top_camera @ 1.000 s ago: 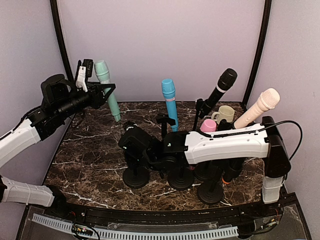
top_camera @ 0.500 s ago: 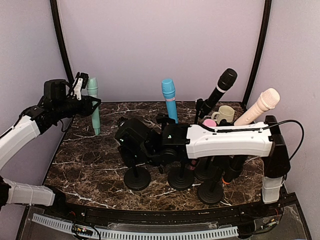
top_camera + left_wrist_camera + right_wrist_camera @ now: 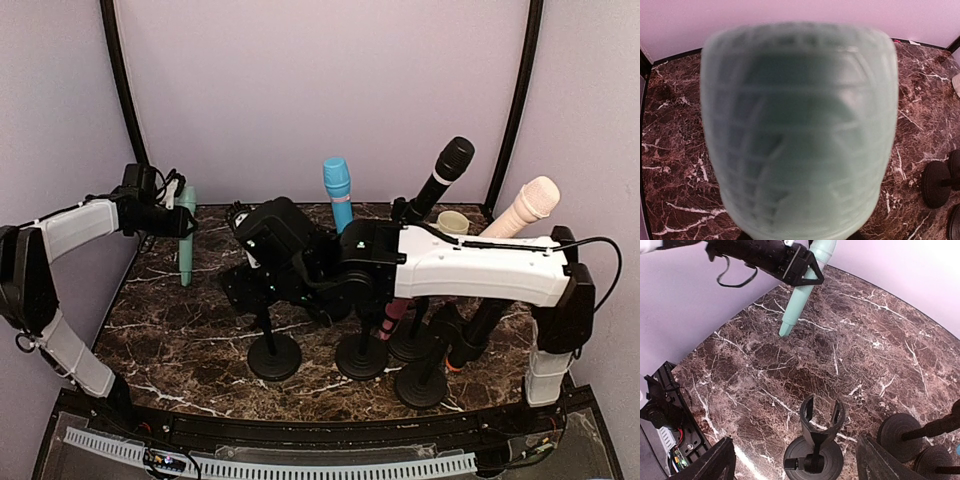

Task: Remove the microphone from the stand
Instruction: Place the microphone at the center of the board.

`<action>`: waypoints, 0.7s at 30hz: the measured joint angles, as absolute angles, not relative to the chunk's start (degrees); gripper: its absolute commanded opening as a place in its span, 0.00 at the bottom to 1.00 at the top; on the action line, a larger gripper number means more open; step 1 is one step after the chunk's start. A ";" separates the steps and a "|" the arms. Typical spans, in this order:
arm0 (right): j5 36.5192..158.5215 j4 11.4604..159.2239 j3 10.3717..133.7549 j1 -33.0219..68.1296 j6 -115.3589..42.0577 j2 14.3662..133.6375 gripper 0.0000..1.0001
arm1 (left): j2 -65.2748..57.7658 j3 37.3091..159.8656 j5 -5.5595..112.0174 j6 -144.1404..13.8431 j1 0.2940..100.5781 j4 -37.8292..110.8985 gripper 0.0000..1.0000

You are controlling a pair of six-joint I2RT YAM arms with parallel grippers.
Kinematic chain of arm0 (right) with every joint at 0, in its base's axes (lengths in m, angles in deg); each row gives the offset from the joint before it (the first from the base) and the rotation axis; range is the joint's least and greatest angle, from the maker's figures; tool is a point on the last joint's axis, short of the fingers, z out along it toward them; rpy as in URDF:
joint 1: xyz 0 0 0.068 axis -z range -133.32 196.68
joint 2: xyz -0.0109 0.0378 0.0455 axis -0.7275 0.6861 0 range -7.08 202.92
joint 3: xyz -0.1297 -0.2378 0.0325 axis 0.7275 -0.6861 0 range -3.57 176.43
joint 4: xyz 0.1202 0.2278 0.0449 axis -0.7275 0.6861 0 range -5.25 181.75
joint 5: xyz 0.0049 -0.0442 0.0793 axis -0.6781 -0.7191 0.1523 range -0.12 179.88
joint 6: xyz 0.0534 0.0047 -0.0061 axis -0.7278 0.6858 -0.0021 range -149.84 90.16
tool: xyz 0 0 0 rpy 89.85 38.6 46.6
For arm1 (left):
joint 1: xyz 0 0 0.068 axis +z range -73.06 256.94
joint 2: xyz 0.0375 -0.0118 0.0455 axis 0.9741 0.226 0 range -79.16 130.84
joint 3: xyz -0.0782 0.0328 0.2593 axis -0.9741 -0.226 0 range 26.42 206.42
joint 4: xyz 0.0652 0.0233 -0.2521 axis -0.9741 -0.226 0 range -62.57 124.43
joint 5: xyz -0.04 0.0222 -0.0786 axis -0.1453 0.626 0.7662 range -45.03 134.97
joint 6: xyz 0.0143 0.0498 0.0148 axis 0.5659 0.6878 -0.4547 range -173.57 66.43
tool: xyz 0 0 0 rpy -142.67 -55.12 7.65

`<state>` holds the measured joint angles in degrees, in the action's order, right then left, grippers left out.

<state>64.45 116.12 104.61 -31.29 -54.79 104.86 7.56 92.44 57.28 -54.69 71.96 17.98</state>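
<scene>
The mint-green microphone point(image 3: 187, 240) hangs upright over the back left of the table, clear of any stand, with my left gripper point(image 3: 183, 221) shut on its body. In the left wrist view its blurred head point(image 3: 800, 130) fills the frame and hides the fingers. The right wrist view shows the same microphone point(image 3: 801, 302) in the left gripper point(image 3: 805, 267). The empty stand point(image 3: 819, 432) stands below my right gripper point(image 3: 794, 440), whose fingers point(image 3: 707, 462) stand wide apart on either side of the clip without touching it. From above, the right gripper point(image 3: 245, 290) hovers over that stand's base point(image 3: 273, 356).
A blue microphone point(image 3: 338, 190), a black one point(image 3: 440, 180), a cream one point(image 3: 522, 210) and a pink one point(image 3: 394, 315) sit in stands on the right half. A pale cup point(image 3: 452, 222) stands at the back right. Round stand bases point(image 3: 420, 385) crowd the front right.
My left arm has carried the mint microphone left and down toward the back-left corner. My right gripper has opened, let go of the stand and lifted above it.
</scene>
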 measured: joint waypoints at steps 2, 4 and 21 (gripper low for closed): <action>64.73 116.06 104.63 -31.08 -53.98 103.13 0.85 | 11.91 95.58 57.96 -53.91 73.76 17.22 0.00; 64.89 115.93 104.63 -30.77 -53.23 101.41 0.85 | 16.56 98.58 58.49 -53.21 75.61 16.24 0.00; 65.21 106.99 100.02 -27.16 -46.26 91.70 0.85 | 34.46 109.66 58.31 -51.31 79.57 9.44 0.38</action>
